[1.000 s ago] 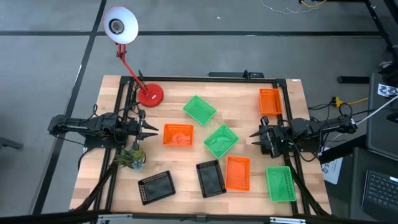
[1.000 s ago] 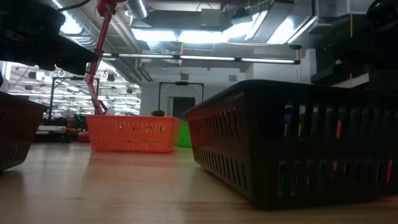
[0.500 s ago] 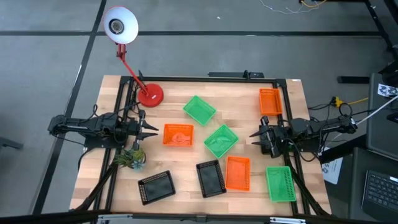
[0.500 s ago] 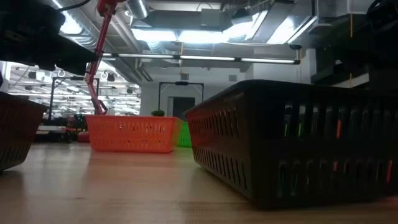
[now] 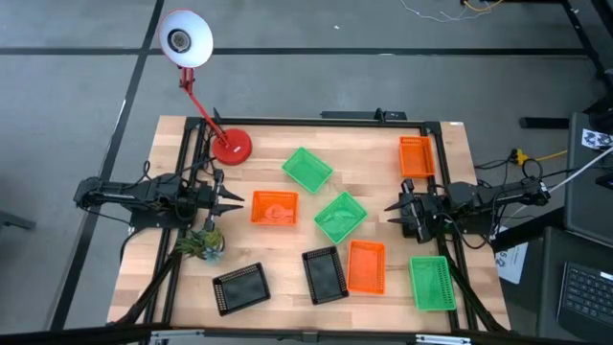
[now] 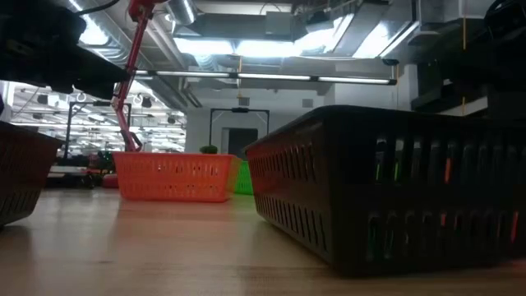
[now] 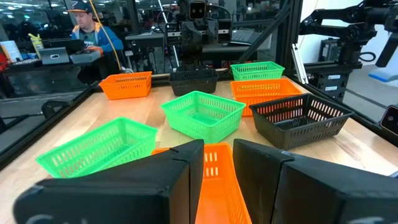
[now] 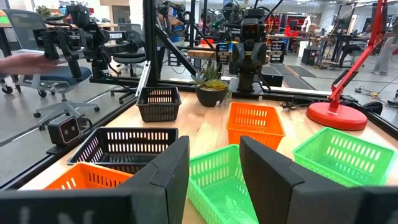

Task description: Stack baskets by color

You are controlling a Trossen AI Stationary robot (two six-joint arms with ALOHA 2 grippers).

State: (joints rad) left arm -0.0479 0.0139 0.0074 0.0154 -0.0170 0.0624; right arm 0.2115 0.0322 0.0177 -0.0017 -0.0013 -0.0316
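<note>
Nine mesh baskets rest on their bottoms, scattered over the wooden table. The green ones are at the far middle [image 5: 307,169], the centre [image 5: 340,217] and the near right [image 5: 432,283]. The orange ones are left of centre [image 5: 275,208], at the far right [image 5: 416,156] and at the near middle [image 5: 366,265]. Two black ones [image 5: 325,275] [image 5: 240,287] stand near the front edge, and a third under my right gripper. My left gripper [image 5: 239,199] is open at the table's left side and points level at the orange basket [image 7: 214,186]. My right gripper [image 5: 389,208] is open at the right side and faces the centre green basket [image 8: 217,180].
A red lamp base [image 5: 232,146] stands at the far left, its white head hanging beyond the table. A small potted plant [image 5: 203,244] sits near my left gripper. Black frame rails run along the table's left and right sides. A person shows in the room beyond the table [image 7: 87,31].
</note>
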